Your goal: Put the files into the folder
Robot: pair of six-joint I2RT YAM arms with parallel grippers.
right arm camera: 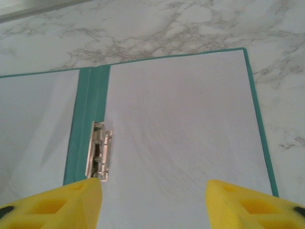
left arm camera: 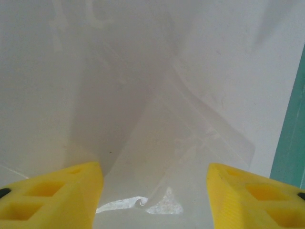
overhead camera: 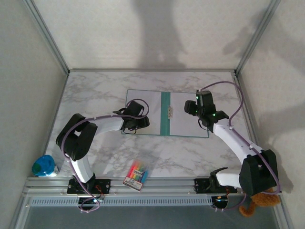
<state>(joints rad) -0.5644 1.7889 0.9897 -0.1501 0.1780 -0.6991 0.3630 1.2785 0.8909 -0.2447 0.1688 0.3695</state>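
The teal folder [overhead camera: 165, 114] lies open and flat at the table's centre, its metal clip [right arm camera: 100, 155] by the spine [right arm camera: 90, 95]. White files [overhead camera: 183, 117] cover its right half, and another pale sheet [overhead camera: 143, 98] lies on the left half. My left gripper [overhead camera: 136, 123] hangs open low over the left half. In the left wrist view its yellow fingers [left arm camera: 155, 202] stand wide apart above overlapping pale sheets [left arm camera: 143, 95]. My right gripper [overhead camera: 199, 107] is open above the right-hand sheet [right arm camera: 181, 133], its fingers [right arm camera: 153, 205] apart with nothing between them.
A packet of coloured pens [overhead camera: 136, 174] lies near the front edge between the arm bases. A blue cup [overhead camera: 44, 165] sits at the front left and a brown plush toy [overhead camera: 259, 200] at the front right. Enclosure walls ring the marble table [overhead camera: 95, 90].
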